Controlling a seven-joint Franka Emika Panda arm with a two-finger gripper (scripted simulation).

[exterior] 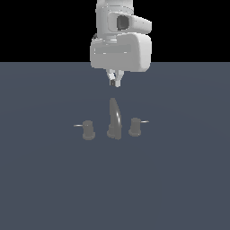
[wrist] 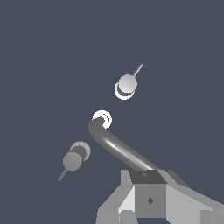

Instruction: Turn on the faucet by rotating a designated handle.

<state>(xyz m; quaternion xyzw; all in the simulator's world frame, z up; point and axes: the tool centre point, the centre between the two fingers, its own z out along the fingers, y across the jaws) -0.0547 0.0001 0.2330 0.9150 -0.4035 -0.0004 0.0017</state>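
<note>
Three grey pieces make up the faucet (exterior: 114,119), standing in a row on the flat dark slate floor (exterior: 45,188): tall curved spout (exterior: 115,117) in the middle, a stubby knob each side. The handle (exterior: 135,126) is the knob on the exterior view's right, with a thin pale lever (exterior: 144,121) sticking out toward that same side. Twin knob (exterior: 88,130) sits on the exterior view's left, lever pointing the opposite way. All three stand near each other but not touching.

White Panda arm (exterior: 119,45) hangs straight down over the set. Gripper (exterior: 115,80) is above the spout's tip, clear of it, well apart from the handle, touching nothing. Fingers look close together in the exterior view, nothing between them, but too small to say whether the jaws are fully together; the wrist view shows the grey gripper fingers at the frame edge.

Wrist view from above: spout (wrist: 118,151) arcs toward the camera, handle (wrist: 126,85) and twin knob (wrist: 73,158) on opposite sides of its base.
</note>
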